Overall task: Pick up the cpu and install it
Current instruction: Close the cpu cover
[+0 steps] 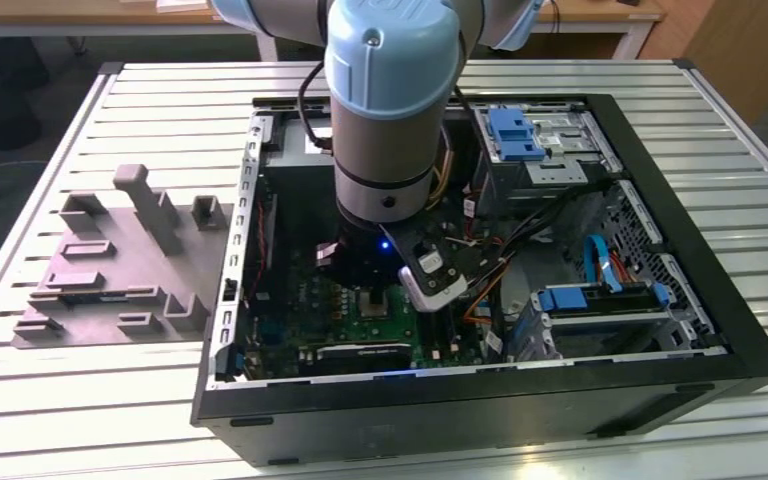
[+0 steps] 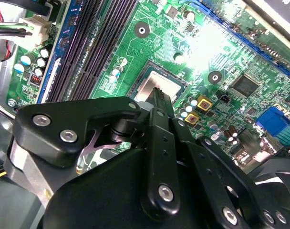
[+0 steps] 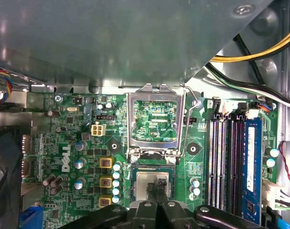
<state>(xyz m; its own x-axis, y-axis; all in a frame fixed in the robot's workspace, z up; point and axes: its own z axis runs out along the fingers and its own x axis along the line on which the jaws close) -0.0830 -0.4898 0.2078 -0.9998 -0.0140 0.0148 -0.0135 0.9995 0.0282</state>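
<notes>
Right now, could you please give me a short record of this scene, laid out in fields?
arm: the arm reaches down into the open computer case
gripper: the gripper has its fingers together, tips over the cpu's face
cpu: the cpu lies flat in the socket of the motherboard
load plate: the load plate is swung open, off the socket
grey fixture: the grey fixture sits on the table, at the exterior view's left of the case

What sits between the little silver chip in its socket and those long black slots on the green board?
In the first wrist view, between the cpu and the memory slots lies a strip of green board carrying two small silver-topped capacitors.
</notes>
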